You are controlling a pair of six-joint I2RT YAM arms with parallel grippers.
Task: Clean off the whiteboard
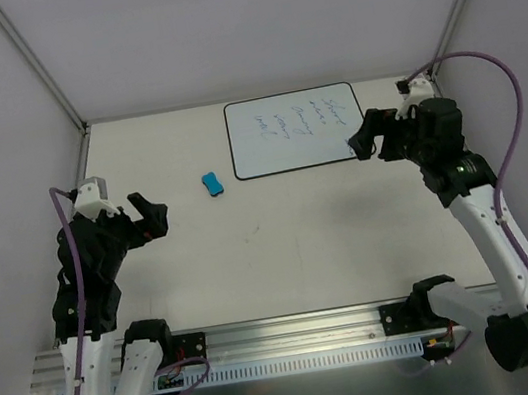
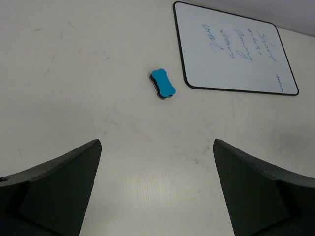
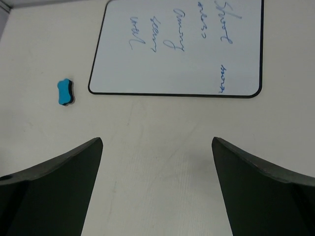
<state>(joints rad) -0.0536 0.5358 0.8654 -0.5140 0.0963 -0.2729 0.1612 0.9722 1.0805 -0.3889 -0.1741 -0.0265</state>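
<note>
Left jaws and right jaws fill the near edge of my wrist views, both spread wide and empty. The whiteboard (image 1: 294, 132) lies flat at the far side of the worktop (image 1: 282, 245), its blue writing unwiped (so I judge nothing begun). The blue eraser (image 1: 212, 184) sits just left of it, apart. Next, I reckon: right arm in over the whiteboard, its jaws closing.
</note>
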